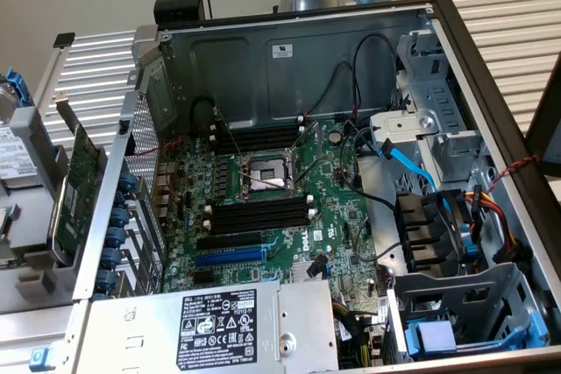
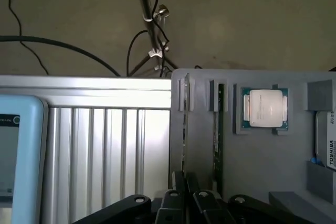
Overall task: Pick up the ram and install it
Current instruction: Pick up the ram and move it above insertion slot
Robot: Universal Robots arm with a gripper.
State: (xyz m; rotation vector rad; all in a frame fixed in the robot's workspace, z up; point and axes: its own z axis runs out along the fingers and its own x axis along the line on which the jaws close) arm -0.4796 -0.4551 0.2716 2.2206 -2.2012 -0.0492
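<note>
The gripper (image 2: 185, 193) is sitting nearly closed, seemingly pinching the ram (image 2: 185, 140). The ram is standing on edge in the slot along the tray's (image 2: 252, 166) edge, its long axis running straight out from between the fingers.

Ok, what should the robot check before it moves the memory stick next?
1. Gripper lined up with the ram in the grey tray: ok.
2. Gripper shut: ok.
3. Ram truly gripped: cannot tell.
4. Ram standing on edge in its tray groove: ok.
5. Black memory slots on the motherboard look empty: ok.
6. Computer case open: ok.
</note>
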